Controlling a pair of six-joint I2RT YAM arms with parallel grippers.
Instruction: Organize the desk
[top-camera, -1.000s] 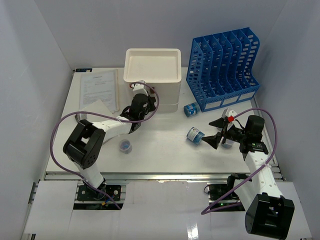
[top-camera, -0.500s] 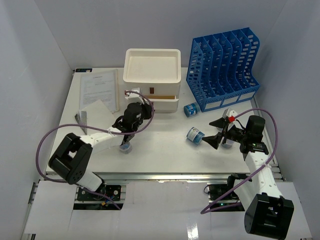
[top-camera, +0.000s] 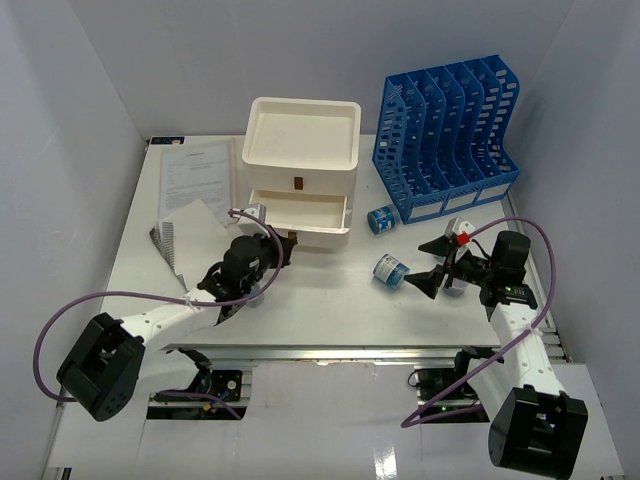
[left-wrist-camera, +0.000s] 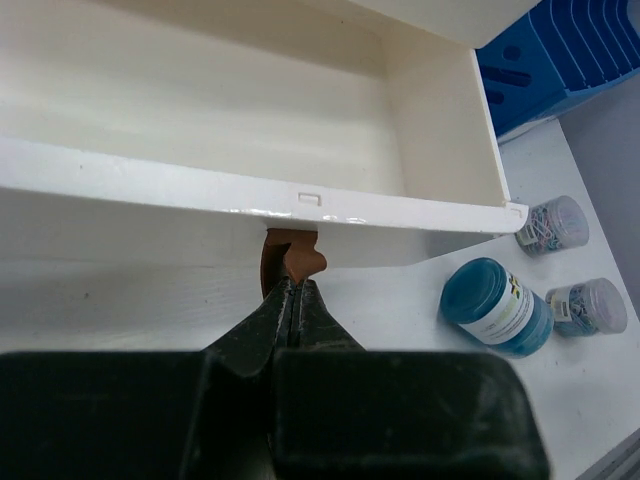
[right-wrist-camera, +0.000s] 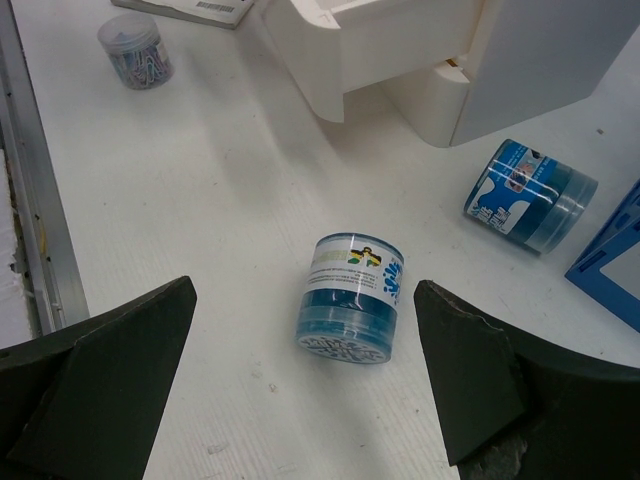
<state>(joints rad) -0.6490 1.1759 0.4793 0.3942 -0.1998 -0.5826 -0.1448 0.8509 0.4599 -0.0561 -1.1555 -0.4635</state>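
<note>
The left pincer (top-camera: 278, 247) sits just left of centre in the overhead view, drawn shut at the front of the open drawer (top-camera: 300, 212) of the cream drawer box (top-camera: 303, 148). The right pincer (top-camera: 427, 266), right of centre, gapes wide with nothing in it, aimed at a blue jar (top-camera: 390, 270) lying on its side. The desk (top-camera: 330, 295) fills the middle of the frame under all of this: a broad, flat, white rectangle with a metal rail (top-camera: 330, 350) along its lower edge, papers (top-camera: 195, 175) at upper left and a blue file rack (top-camera: 445, 135) at upper right. I judge it stiff, heavy and fixed, and smooth enough that round jars would roll or slide on it. It is nothing to take hold of itself, so the hold belongs on what it carries: drawers by their tabs, jars across their sides. From the left wrist, the closed tips pinch a brown handle (left-wrist-camera: 291, 258) under the drawer's front lip at centre; the white surface runs along the lower right, carrying clear jars of paper clips (left-wrist-camera: 553, 222). From the right wrist, the two dark fingers (right-wrist-camera: 110, 380) stand far apart at the lower corners, with the jar on its side between and beyond them on the white top. A second blue jar (right-wrist-camera: 527, 195) lies at upper right near the box.
</note>
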